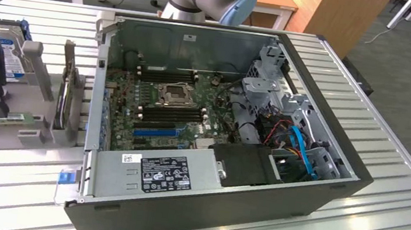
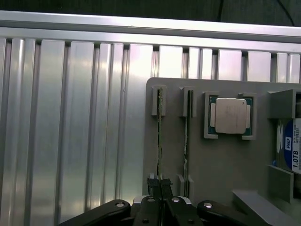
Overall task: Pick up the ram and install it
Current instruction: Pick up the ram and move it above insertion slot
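The end effector (image 2: 159, 182) clamps the ram (image 2: 160, 122), upright in the grey tray (image 2: 221, 160) (a processor (image 2: 230, 115) alongside).

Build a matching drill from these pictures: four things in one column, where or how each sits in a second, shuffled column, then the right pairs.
Things
1. the ram
2. processor
3. hard drive
4. power supply

Places or states
A. inside the open computer case
B. lying flat in a square recess of the grey holder
C. standing on edge, pinched by the tool
D. carries a label reading 1.0TB

Pairs: 1-C, 2-B, 3-D, 4-A
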Robot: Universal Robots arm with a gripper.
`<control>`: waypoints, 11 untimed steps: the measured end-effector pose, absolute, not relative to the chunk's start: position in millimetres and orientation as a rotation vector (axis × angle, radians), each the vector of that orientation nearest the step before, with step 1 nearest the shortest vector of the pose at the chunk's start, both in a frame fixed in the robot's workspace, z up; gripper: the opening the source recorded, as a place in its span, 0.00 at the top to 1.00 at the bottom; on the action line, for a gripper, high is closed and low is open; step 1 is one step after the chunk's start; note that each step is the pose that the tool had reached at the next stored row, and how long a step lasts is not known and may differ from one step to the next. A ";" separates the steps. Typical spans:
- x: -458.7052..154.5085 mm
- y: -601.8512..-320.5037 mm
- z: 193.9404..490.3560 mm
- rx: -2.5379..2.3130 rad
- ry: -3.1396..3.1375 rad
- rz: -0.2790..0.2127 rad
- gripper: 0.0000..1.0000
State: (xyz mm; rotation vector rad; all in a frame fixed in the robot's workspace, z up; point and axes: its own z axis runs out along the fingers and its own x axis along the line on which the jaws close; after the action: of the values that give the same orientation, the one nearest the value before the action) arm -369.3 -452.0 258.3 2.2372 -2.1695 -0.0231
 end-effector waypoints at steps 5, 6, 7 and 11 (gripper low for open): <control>-368.6 -452.0 264.3 2.237 -2.169 -0.023 0.88; -368.5 -452.0 265.4 2.237 -2.169 -0.023 0.88; -368.3 -452.0 266.6 2.237 -2.169 -0.023 0.88; -367.8 -452.0 271.3 2.237 -2.169 -0.023 0.88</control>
State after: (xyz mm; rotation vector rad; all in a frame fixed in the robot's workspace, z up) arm -367.8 -452.0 271.3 2.2372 -2.1695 -0.0231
